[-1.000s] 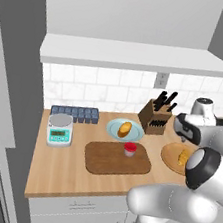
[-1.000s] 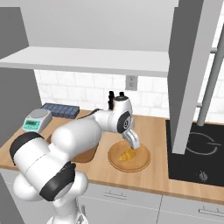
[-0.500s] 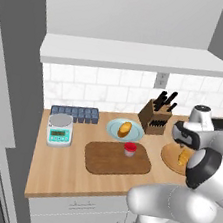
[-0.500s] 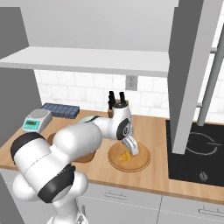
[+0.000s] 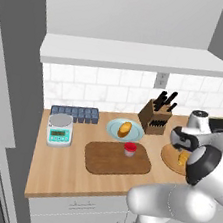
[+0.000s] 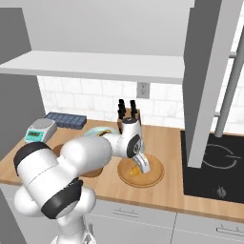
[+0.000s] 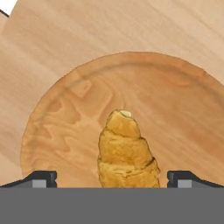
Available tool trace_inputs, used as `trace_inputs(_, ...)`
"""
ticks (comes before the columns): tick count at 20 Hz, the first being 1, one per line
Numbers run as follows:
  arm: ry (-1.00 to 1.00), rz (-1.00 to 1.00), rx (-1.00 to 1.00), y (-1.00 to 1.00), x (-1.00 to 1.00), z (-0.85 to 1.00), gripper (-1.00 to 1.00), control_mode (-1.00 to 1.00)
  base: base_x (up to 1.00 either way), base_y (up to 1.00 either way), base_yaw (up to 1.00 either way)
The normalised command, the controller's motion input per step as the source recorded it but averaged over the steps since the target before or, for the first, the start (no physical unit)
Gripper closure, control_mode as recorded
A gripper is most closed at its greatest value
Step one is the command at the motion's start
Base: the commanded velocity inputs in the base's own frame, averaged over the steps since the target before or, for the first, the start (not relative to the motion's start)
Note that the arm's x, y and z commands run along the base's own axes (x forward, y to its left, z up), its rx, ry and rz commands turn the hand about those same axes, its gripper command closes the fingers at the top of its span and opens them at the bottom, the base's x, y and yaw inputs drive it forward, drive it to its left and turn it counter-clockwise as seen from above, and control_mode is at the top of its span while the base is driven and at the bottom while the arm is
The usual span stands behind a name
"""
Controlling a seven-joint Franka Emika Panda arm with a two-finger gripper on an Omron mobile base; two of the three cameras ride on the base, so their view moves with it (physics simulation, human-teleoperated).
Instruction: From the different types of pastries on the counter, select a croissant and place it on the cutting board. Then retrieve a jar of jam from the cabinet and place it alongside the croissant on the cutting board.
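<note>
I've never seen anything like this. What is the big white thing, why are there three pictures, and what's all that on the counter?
The white thing is a robot arm in a computer-drawn kitchen. Two pictures come from cameras behind it, left and right; the third looks out from its hand.

Its gripper, a two-finger claw, reaches down over a round wooden plate with a croissant on it. In the hand view, a dark fingertip rises on each side of the croissant, so the claw is open and holds nothing.

On the counter lie a cutting board with a red-lidded jam jar, a bun on a blue plate, a scale and a knife block.
</note>
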Motion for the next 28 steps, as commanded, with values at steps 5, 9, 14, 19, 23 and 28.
trace_inputs(5,-0.01,0.00,0.00,0.00,0.15,-0.20,-1.00,-1.00,0.00,0.00,0.00)
trace_inputs(9,-0.01,0.00,0.00,0.00,0.17,-0.18,-1.00,-1.00,0.00,0.00,0.00)
trace_inputs(14,0.00,0.00,0.00,0.00,0.11,-0.17,-1.00,-1.00,0.00,0.00,0.00)
trace_inputs(19,-0.01,0.00,0.00,0.00,0.00,-0.15,1.00,-1.00,0.00,0.00,0.00)
trace_inputs(23,-0.03,0.00,0.00,0.00,0.03,-0.01,1.00,-1.00,0.00,0.00,0.00)
trace_inputs(28,-0.09,0.00,0.03,0.00,0.00,0.33,1.00,-1.00,0.00,0.00,0.00)
